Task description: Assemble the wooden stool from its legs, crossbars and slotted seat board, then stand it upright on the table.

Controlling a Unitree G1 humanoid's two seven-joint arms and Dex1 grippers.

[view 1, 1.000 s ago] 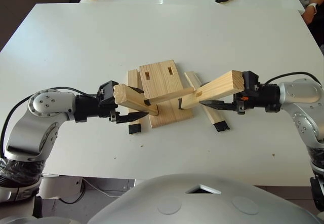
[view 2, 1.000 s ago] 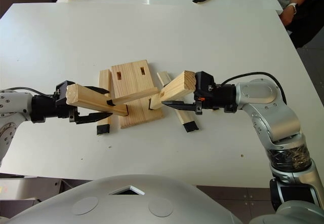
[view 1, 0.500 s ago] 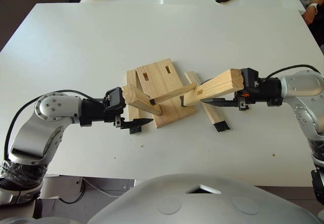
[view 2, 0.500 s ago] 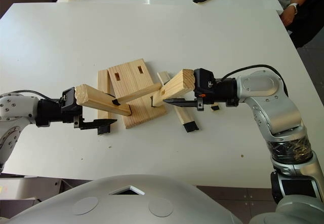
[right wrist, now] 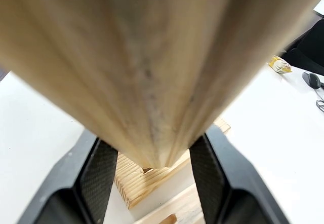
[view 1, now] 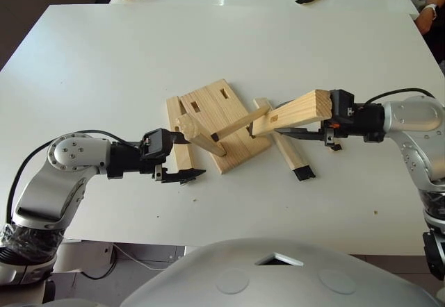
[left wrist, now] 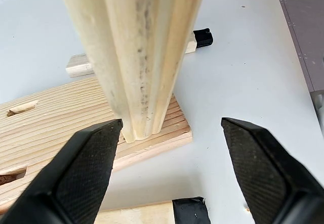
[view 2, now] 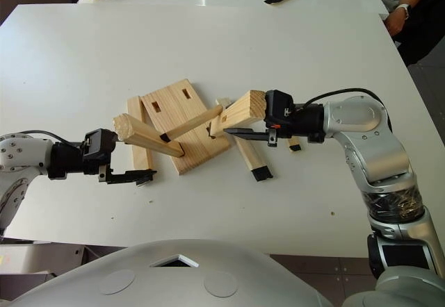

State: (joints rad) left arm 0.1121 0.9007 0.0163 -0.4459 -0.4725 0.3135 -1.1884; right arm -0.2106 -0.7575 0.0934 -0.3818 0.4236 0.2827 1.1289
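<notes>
- Right gripper [view 2: 240, 128] clamps a wooden leg [view 2: 243, 110] above the white table [view 2: 292, 50].
- A crossbar [view 2: 193, 123] links it to a second leg [view 2: 147, 137], tilted onto the slotted seat board [view 2: 198, 144].
- Left gripper [view 2: 135, 172] hangs just below.

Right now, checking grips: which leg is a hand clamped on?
The raised leg on the crossbar's right end, in the right hand; the left hand stands open.

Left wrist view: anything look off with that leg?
Yes. The left gripper is open, not gripping the left leg, which leans tilted, its end seemingly on the seat board, held up by the crossbar.
</notes>
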